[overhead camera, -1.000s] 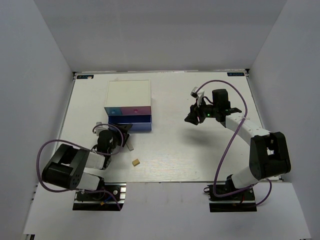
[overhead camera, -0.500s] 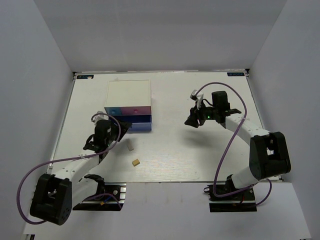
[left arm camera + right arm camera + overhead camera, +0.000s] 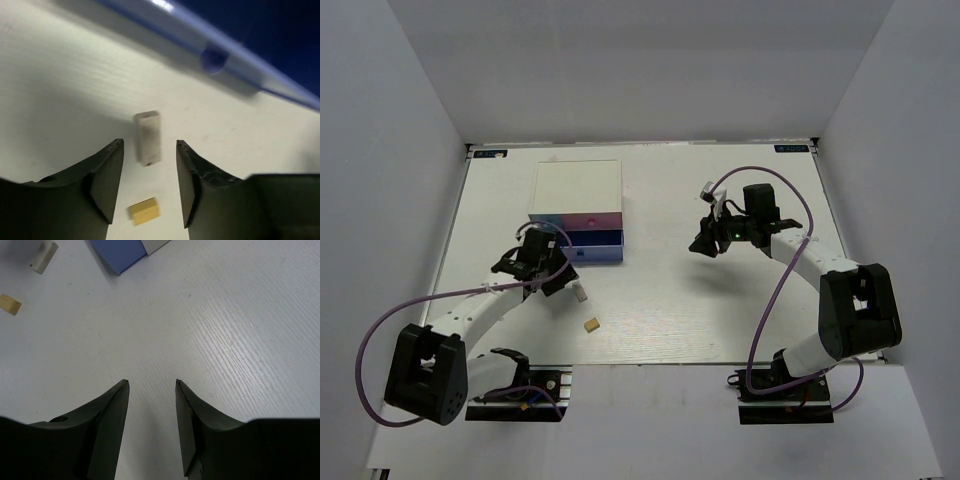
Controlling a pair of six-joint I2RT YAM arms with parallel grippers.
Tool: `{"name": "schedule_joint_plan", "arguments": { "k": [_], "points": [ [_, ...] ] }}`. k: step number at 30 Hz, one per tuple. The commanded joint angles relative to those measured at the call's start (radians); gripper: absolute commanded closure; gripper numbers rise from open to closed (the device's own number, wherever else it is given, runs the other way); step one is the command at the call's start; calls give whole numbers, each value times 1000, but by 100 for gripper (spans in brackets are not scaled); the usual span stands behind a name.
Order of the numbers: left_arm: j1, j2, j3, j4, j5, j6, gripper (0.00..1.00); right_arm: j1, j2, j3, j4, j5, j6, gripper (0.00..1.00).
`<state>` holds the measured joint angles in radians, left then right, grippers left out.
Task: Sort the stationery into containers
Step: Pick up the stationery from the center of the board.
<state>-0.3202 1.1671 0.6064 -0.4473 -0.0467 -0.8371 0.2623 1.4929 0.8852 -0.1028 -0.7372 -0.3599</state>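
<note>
A white eraser block (image 3: 579,293) and a tan eraser block (image 3: 590,325) lie on the table in front of the white-topped drawer box (image 3: 578,186). Its blue drawer (image 3: 592,246) is pulled out; the pink front (image 3: 592,220) is shut. My left gripper (image 3: 560,272) is open and empty just left of the white eraser. In the left wrist view the white eraser (image 3: 148,137) lies just beyond the open gripper (image 3: 149,144), with the tan eraser (image 3: 144,211) below and the blue drawer front (image 3: 240,60) behind. My right gripper (image 3: 703,243) is open and empty over bare table. No highlighters show.
White walls close in the table (image 3: 720,300) on three sides. The right wrist view shows the open right gripper (image 3: 151,382), the two erasers far off at upper left (image 3: 44,256) and a corner of the blue drawer (image 3: 120,252).
My left arm has unfolded from its base, swung left, then come back right towards the white eraser. The right arm has barely moved. The erasers lie where they were.
</note>
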Motion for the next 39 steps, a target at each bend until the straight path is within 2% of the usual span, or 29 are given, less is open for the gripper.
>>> {"name": "schedule_joint_plan", "arguments": {
  "k": [1,3,12,23,31,39],
  "points": [
    [-17,8,27,-102,-56,35,41,2,-23,-8,26,-24,-10,52],
    [-29,17,7,-102,-56,23,38,2,-23,-9,28,-24,-10,52],
    [-89,20,-45,7,-104,-30,37,3,-23,-8,28,-18,-13,52],
    [-175,195,75,-47,-189,-52,34,3,-28,-14,29,-13,-8,52],
    [-218,235,115,-114,-243,-71,48,3,-26,-17,31,-14,-8,52],
    [-256,204,95,-148,-252,-71,63,2,-31,-17,35,-13,-7,52]
  ]
}}
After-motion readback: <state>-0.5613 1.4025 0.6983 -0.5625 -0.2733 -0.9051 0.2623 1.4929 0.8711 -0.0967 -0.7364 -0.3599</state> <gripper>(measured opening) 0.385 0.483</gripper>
